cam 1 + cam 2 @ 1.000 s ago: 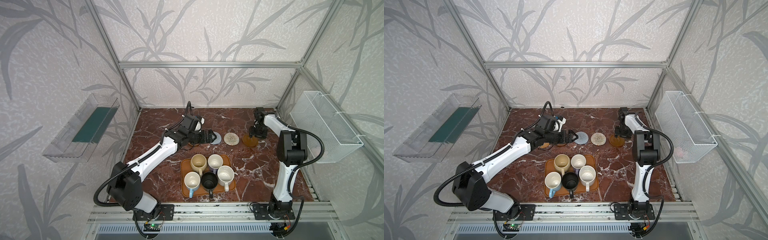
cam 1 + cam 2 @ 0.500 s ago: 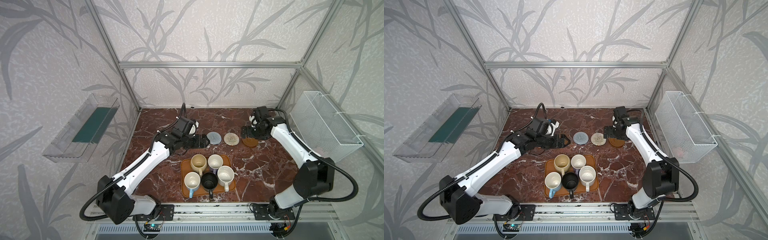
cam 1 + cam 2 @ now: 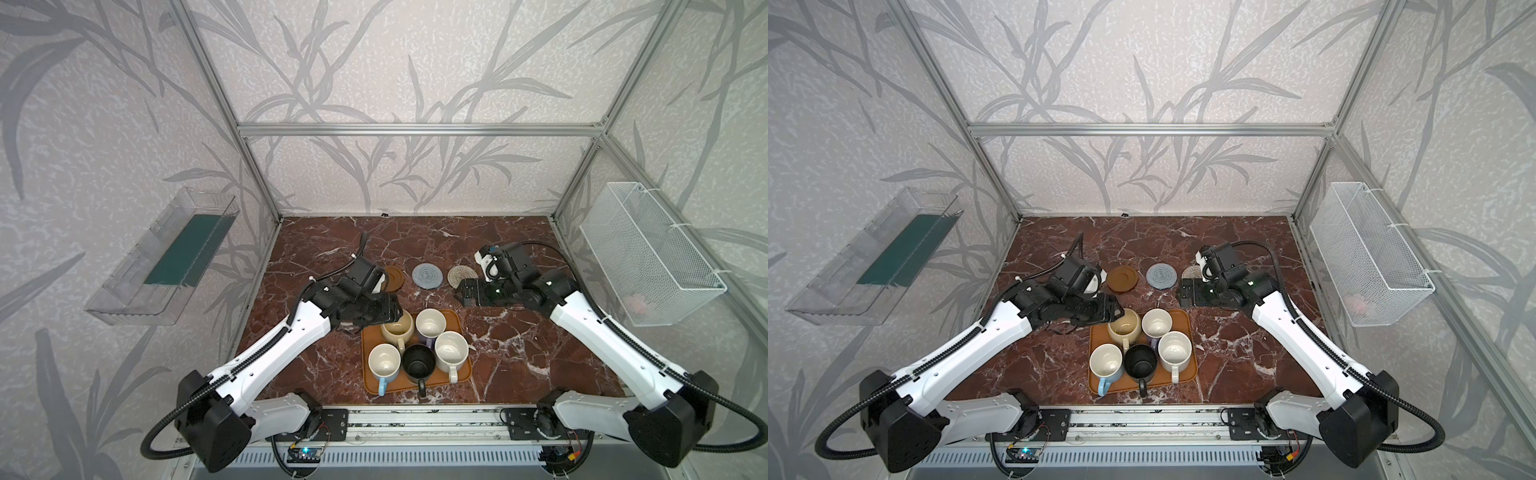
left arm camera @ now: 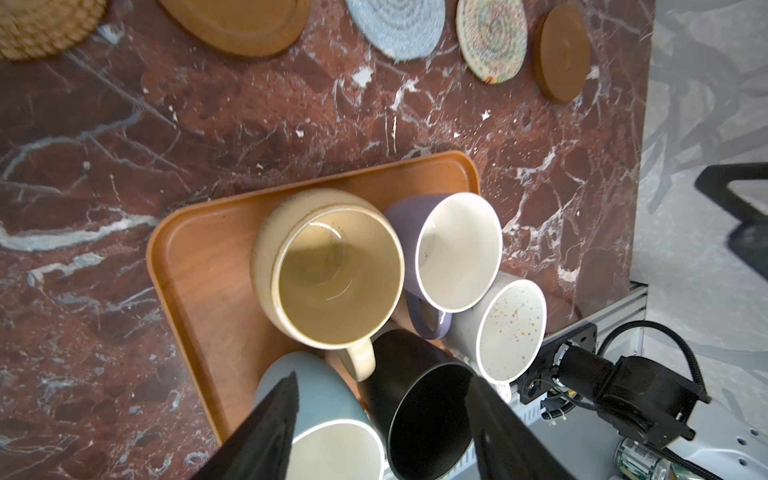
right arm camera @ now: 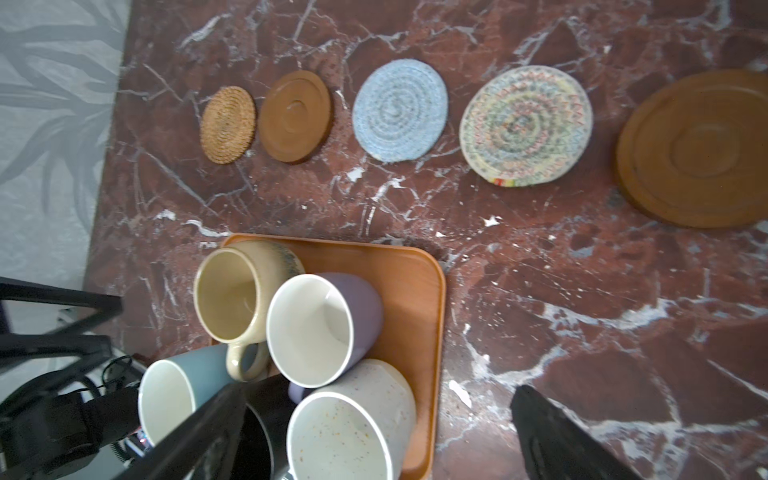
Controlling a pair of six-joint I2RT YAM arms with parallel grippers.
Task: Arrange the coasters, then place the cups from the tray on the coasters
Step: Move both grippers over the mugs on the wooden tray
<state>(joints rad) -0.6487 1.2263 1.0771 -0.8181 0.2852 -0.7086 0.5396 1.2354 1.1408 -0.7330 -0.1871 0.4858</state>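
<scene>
- You have all five coasters in one row on the table [image 5: 540, 291], behind the tray [image 4: 199, 257]: rattan coaster [image 5: 227, 124], brown coaster [image 5: 296, 116], blue coaster [image 5: 400, 110], cream coaster [image 5: 525, 124] and second brown coaster [image 5: 698, 149].
- The first two lie just beside each other and the rest have gaps between them. I judge that the arranging is done and the gaps are meant to give each cup its own place.
- None of the cups is moved yet. The beige cup [image 4: 336, 274], lavender cup [image 4: 457, 249], white cup [image 4: 509, 328], black cup [image 4: 419, 403] and blue cup [image 4: 316, 403] stand upright on the tray, packed close together.
- Between them there is little room for a finger, so an outer rim looks the easier place to grip.
- Your left gripper [image 4: 380, 378] has its fingers spread and pinches nothing. In both top views it hangs at the beige cup's outer side, where no neighbour blocks it.
- Your right gripper [image 5: 376, 390] is spread wide and empty. It hovers over the table between the cream coaster and the tray, clear of the other arm.
- Take care with the rattan and brown coasters. Cups set there may knock each other.
</scene>
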